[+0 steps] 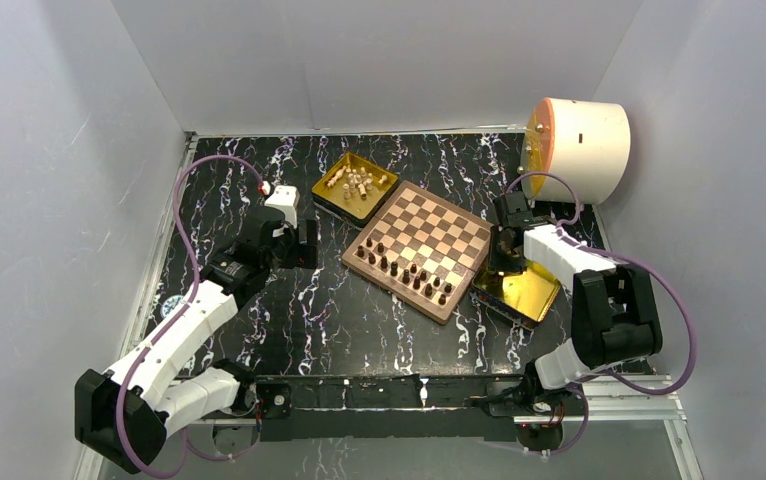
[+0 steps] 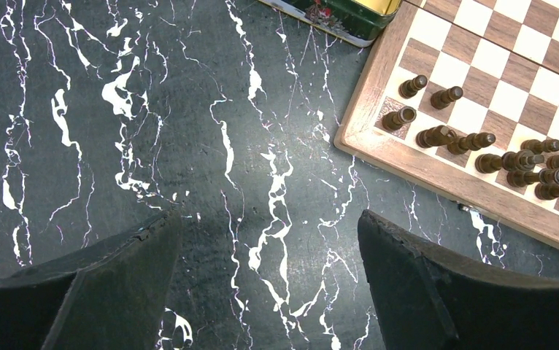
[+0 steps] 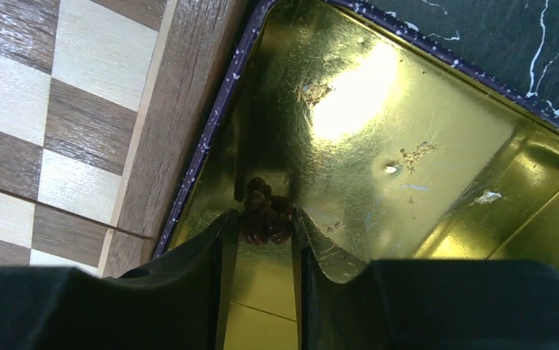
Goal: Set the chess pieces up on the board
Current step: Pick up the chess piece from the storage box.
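One at a time, evidently: found a single dark piece (image 3: pixel 265 211) between the closing fingers of the right pincer (image 1: pixel 507 262), low in the gold tray (image 3: pixel 422 131), at lower centre of the right wrist view. Could not tell upright from tilted, with its reflection in the metal muddling the outline. Placed the board (image 3: pixel 79 87) at the frame's left, touching or just beside the tray wall; judged, then, a lift over that wall and a leftward carry across the border. Saw dark pieces (image 1: pixel 411 272) in two rows along the board's lower-left side in the top view, cream pieces (image 1: pixel 356 182) heaped in a second tray (image 1: pixel 351 208) at upper centre. Noted the left pincer (image 2: pixel 269 292) wide open over the marbled worktop (image 2: pixel 116 109), left of the board, well apart from the piece about to be gripped; reckoned the right arm nearer.
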